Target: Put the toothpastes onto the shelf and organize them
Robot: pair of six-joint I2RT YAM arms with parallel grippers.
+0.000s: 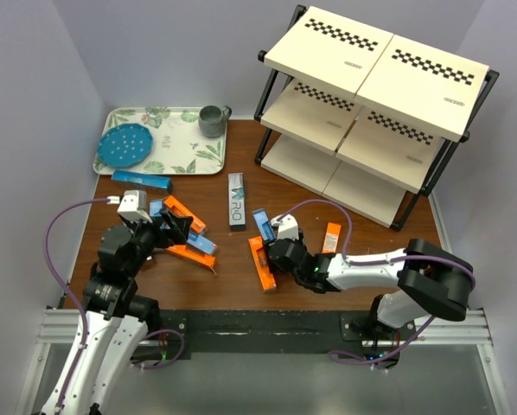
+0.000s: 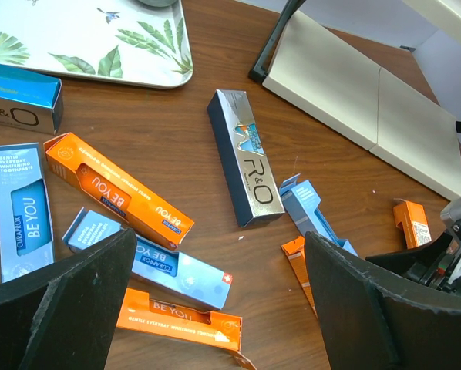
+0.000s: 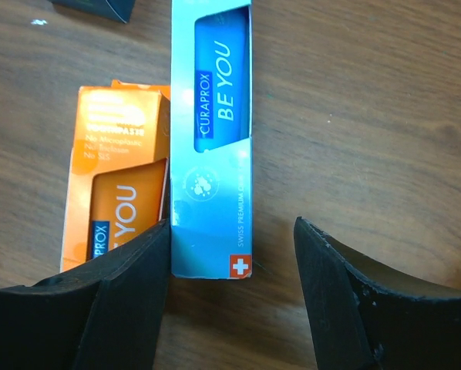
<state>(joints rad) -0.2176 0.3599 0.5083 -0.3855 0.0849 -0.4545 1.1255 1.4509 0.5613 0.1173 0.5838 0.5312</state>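
Several toothpastes lie loose on the brown table. My right gripper is low over the near end of a light blue box. Its left finger touches the box's side and its right finger stands a gap away, so it is open. An orange box lies along the left of the blue one. My left gripper hangs wide open above a heap of orange and light blue boxes, holding nothing. A grey-and-teal box lies at mid-table. The shelf stands at the back right with bare boards.
A leaf-patterned tray at the back left carries a blue plate and a grey mug. A dark blue box lies just in front of the tray. A short orange box lies near the shelf's front.
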